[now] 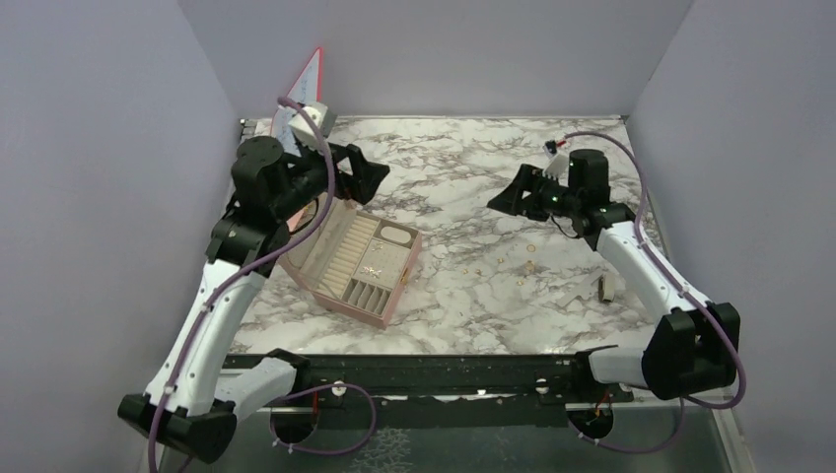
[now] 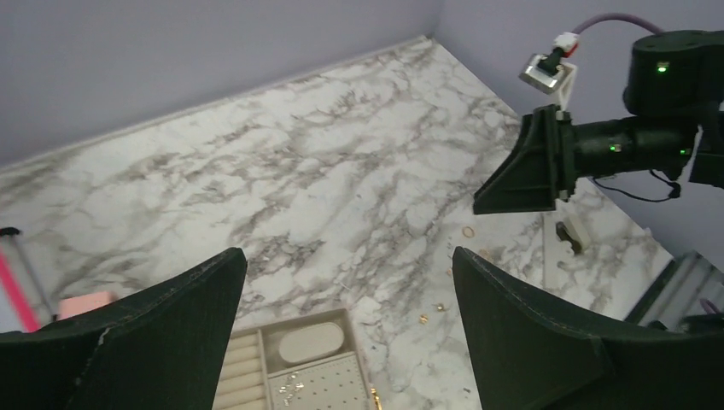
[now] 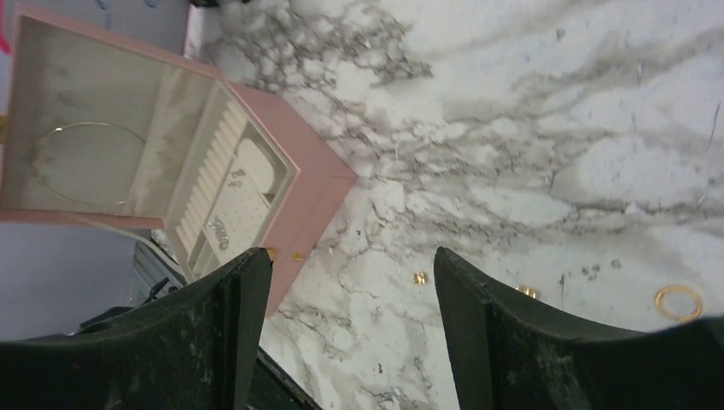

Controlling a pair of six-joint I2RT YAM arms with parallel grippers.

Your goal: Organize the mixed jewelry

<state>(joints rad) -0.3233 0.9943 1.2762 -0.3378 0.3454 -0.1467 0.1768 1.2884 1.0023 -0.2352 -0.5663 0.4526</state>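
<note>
The mixed jewelry lies loose on the marble table: tiny gold rings and studs [image 1: 529, 250] right of the open pink box [image 1: 394, 291]. The left wrist view shows a gold ring [image 2: 468, 231] and studs [image 2: 423, 319]. The right wrist view shows a ring [image 3: 679, 301] and studs [image 3: 419, 278]. Small silvery pieces [image 1: 372, 269] sit on the box's dotted panel, also in the left wrist view [image 2: 290, 389]. My left gripper [image 1: 367, 177] is open and empty above the box's far side [image 2: 348, 256]. My right gripper [image 1: 505, 197] is open and empty above the table, behind the loose pieces [image 3: 350, 256].
The box [image 3: 307, 192] has beige ring rolls, an oval pad and slots; its lid [image 3: 85, 162] stands up at the left. A small white and dark object [image 1: 606, 288] lies near the right arm. Grey walls close the back and sides. The right arm [image 2: 615, 141] is across from the left gripper.
</note>
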